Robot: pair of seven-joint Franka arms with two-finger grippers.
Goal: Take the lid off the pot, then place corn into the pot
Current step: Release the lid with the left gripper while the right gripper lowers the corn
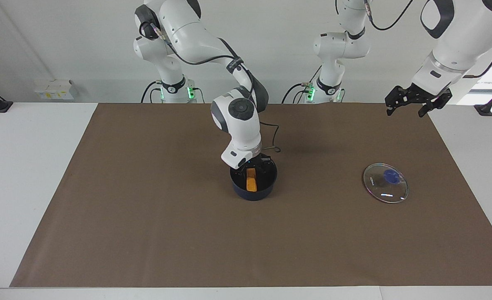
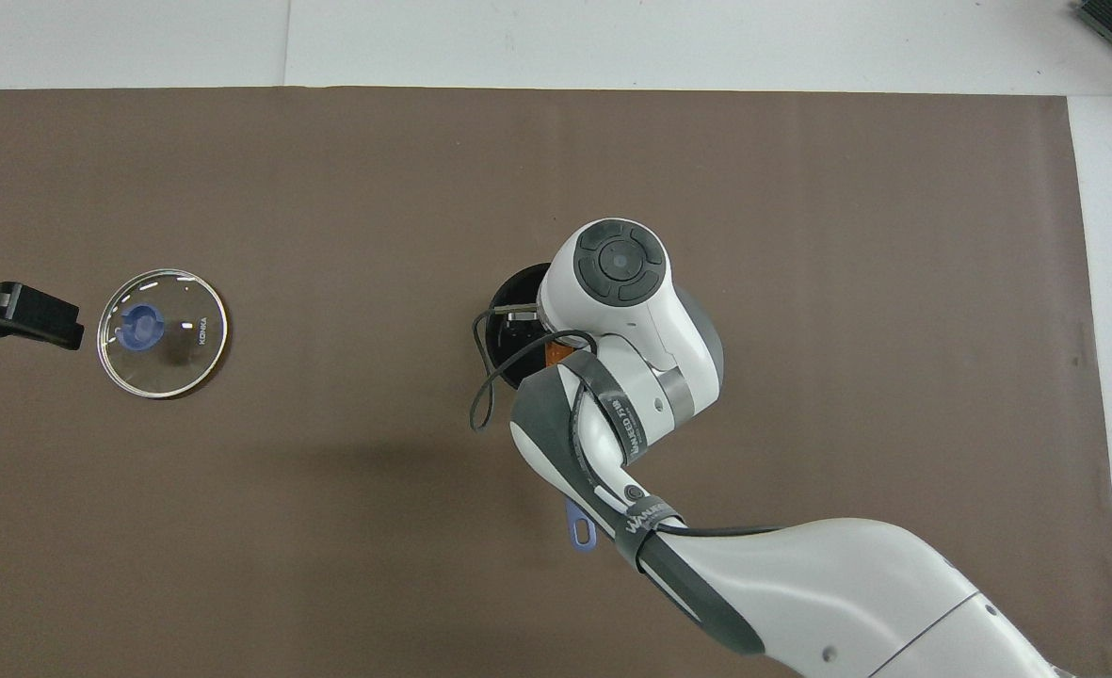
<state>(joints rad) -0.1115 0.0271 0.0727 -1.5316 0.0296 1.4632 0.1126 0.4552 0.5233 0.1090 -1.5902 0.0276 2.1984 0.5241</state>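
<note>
Right end effector (image 1: 252, 166) is lowered into the pot (image 1: 253, 183) at mid-tabletop (image 1: 146, 208), fingers opening at the upper end of the corn (image 1: 251, 180); the cob is directly below them, long axis near vertical, lower end inside the rim; release appears under way. Lid (image 1: 385, 182) lies flat toward the left arm's end; left end effector (image 1: 412, 106) waits raised, fingers spread, holding nothing.

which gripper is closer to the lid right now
Left. The left gripper hangs in the air close to the lid, toward the left arm's end; the right gripper is down in the pot mid-table.
</note>
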